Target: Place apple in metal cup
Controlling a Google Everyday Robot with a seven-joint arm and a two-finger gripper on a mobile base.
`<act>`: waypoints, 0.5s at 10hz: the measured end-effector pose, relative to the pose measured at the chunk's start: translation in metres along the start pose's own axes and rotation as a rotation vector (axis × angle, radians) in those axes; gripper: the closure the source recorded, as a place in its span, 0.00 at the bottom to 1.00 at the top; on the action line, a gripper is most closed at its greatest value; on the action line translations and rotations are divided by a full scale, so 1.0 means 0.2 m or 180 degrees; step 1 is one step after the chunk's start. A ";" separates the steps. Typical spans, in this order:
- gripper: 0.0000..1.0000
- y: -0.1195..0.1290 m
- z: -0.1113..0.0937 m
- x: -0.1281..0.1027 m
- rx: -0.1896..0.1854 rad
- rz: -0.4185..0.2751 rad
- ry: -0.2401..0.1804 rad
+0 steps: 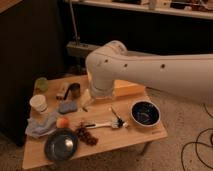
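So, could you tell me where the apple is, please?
In the camera view, the apple sits lower left on the table, against the blue cloth, behind the dark bowl; the gripper hangs near the metal cup.

apple [62, 122] loose, metal cup [74, 90] upright, apart

Gripper [87, 103] seemingly half-hidden beneath arm [150, 70]

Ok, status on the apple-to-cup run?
Gripper high over table beside metal cup, jaws open, empty. Apple on table, not picked. Blue sponge between apple and cup; grapes close by.
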 end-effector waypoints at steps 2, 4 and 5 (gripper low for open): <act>0.20 -0.05 0.02 0.01 -0.0168 0.0044 -0.0073; 0.20 -0.04 0.08 0.00 -0.0329 0.0031 -0.0096; 0.20 -0.02 0.11 -0.01 -0.0381 0.0005 -0.0116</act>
